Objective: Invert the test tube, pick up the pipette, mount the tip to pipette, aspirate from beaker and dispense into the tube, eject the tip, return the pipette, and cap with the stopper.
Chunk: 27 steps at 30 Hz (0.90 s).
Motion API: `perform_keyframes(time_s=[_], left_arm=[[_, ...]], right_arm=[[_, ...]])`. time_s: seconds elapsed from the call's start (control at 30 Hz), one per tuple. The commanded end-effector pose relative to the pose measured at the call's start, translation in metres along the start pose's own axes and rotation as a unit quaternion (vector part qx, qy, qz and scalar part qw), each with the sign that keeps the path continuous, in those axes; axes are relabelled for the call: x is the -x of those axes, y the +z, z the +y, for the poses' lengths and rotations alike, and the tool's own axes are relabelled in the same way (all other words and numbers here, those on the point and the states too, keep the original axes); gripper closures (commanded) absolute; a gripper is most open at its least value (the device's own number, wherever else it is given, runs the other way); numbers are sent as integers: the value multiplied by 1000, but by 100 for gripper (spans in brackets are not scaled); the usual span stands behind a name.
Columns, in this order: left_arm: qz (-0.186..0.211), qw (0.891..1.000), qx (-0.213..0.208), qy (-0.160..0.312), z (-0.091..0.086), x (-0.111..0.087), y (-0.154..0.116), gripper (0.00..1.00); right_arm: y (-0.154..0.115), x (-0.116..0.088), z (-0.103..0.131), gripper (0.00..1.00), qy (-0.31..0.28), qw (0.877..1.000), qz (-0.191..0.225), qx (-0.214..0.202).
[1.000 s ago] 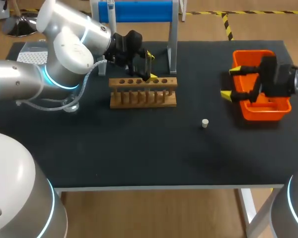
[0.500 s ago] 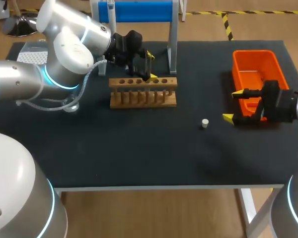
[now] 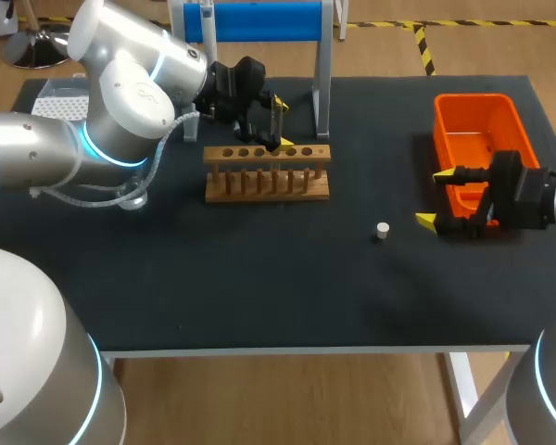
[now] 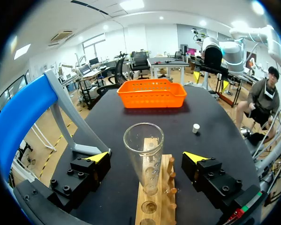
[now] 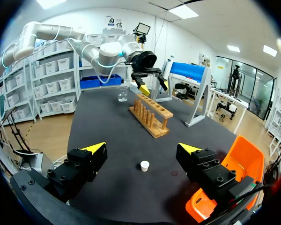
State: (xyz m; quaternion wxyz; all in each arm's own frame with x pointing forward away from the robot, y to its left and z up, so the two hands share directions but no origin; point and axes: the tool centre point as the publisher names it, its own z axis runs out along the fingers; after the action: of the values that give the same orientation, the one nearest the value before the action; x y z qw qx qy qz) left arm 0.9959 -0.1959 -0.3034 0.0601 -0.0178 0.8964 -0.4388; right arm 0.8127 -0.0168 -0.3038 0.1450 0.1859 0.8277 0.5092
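Note:
A clear glass test tube (image 4: 144, 159) stands mouth up in the wooden rack (image 3: 267, 172) at the back middle of the table. My left gripper (image 3: 271, 121) hangs over the rack, open, its yellow-tipped fingers (image 4: 99, 157) on either side of the tube without touching it. A small white stopper (image 3: 382, 231) lies on the black table right of centre. My right gripper (image 3: 435, 197) is open just right of the stopper, at the front corner of the orange bin (image 3: 482, 130). In the right wrist view the stopper (image 5: 144, 165) lies on the table between the open fingers.
A blue pipette stand (image 3: 259, 20) rises behind the rack. A glass beaker (image 5: 122, 93) sits left of the rack, mostly hidden by my left arm in the head view. A white tip box (image 3: 60, 97) is at the far left back corner.
My right gripper has come off the orange bin toward the front, stopping beside the stopper; it has hardly moved in the last half second. The left arm has stayed still.

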Motion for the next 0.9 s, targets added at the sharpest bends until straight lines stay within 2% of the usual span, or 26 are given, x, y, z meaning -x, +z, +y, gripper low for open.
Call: perform_keyframes(time_s=[0.03,0.53,0.9], left_arm=[[0,1000,1,0,0,0,-1,0],[0,1000,1,0,0,0,-1,0],[0,1000,1,0,0,0,-1,0]], right_arm=[[0,-1,0,0,0,1000,-1,0],[25,-7,-31,0,12,999,-34,-16],[45,-13,-46,0,19,999,-41,-29]])
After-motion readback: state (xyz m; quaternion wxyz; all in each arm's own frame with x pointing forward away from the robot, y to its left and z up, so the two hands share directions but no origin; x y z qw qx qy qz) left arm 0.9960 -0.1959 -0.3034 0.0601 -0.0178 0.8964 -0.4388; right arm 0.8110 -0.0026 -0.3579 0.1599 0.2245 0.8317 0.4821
